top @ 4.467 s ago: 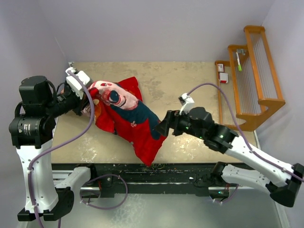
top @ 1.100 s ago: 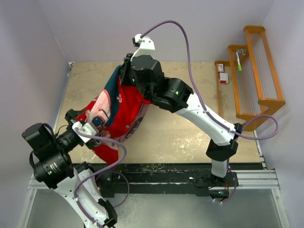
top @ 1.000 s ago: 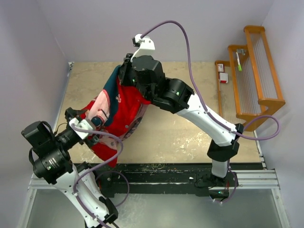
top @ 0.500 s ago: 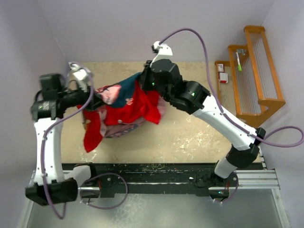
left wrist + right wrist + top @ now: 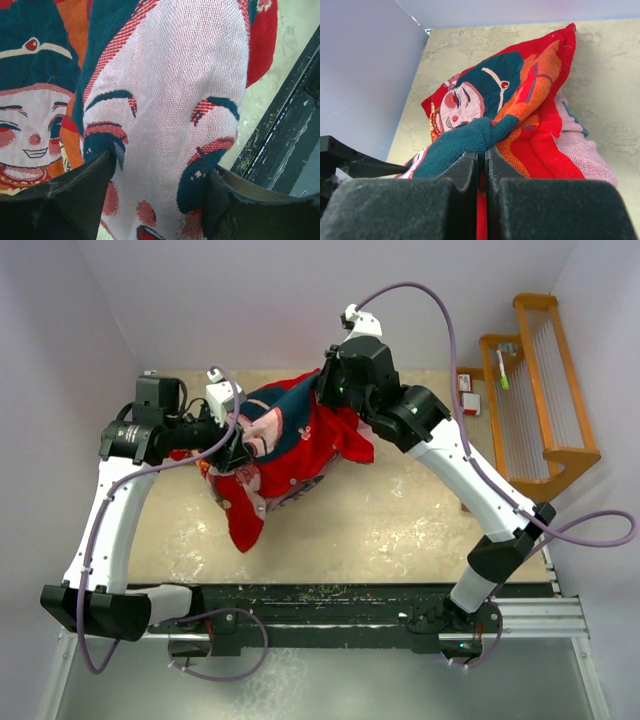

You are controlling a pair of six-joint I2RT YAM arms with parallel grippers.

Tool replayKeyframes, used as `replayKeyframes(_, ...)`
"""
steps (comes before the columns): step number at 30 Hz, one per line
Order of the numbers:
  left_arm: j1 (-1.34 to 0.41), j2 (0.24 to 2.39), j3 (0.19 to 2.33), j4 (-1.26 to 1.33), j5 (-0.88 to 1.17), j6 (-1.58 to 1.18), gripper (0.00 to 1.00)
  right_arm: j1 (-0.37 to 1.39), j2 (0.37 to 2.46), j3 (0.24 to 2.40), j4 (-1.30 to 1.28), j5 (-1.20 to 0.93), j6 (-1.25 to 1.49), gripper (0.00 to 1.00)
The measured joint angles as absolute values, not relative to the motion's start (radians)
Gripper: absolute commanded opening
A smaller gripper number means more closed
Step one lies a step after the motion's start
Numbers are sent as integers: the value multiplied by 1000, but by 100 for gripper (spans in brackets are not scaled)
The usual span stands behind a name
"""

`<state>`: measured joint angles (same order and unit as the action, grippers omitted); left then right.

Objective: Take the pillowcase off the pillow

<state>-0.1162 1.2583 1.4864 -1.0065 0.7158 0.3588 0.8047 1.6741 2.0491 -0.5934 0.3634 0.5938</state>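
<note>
The red-orange pillowcase (image 5: 290, 445) hangs bunched over the back middle of the table, a cartoon face turned toward the left arm. My right gripper (image 5: 335, 405) is above it, shut on a teal fold of the pillowcase (image 5: 520, 100); its fingers (image 5: 465, 167) pinch the cloth tight. My left gripper (image 5: 238, 445) comes in from the left. In the left wrist view its jaws stand wide, and a loose fold of the pillowcase (image 5: 165, 90) lies between the fingers (image 5: 85, 190). The pillow is not inside the pillowcase.
A wooden rack (image 5: 530, 390) stands along the right side of the beige table (image 5: 420, 530). A black rail (image 5: 330, 605) runs along the near edge, also seen past the cloth as the rail (image 5: 285, 135). Walls close in on the left and back.
Over the last second my left arm swung from the near left up to the back and then rightward onto the face. The right gripper carried the pillowcase slightly right and stayed shut.
</note>
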Motion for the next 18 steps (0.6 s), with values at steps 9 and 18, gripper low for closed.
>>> replayKeyframes(9,-138,1095,1391,-882,546,386,99,813,1751,2112,-567,342,618,0)
replayKeyframes(18,-139,1038,1573,-904,719,366,99,878,1918,2398,-618,397,671,0)
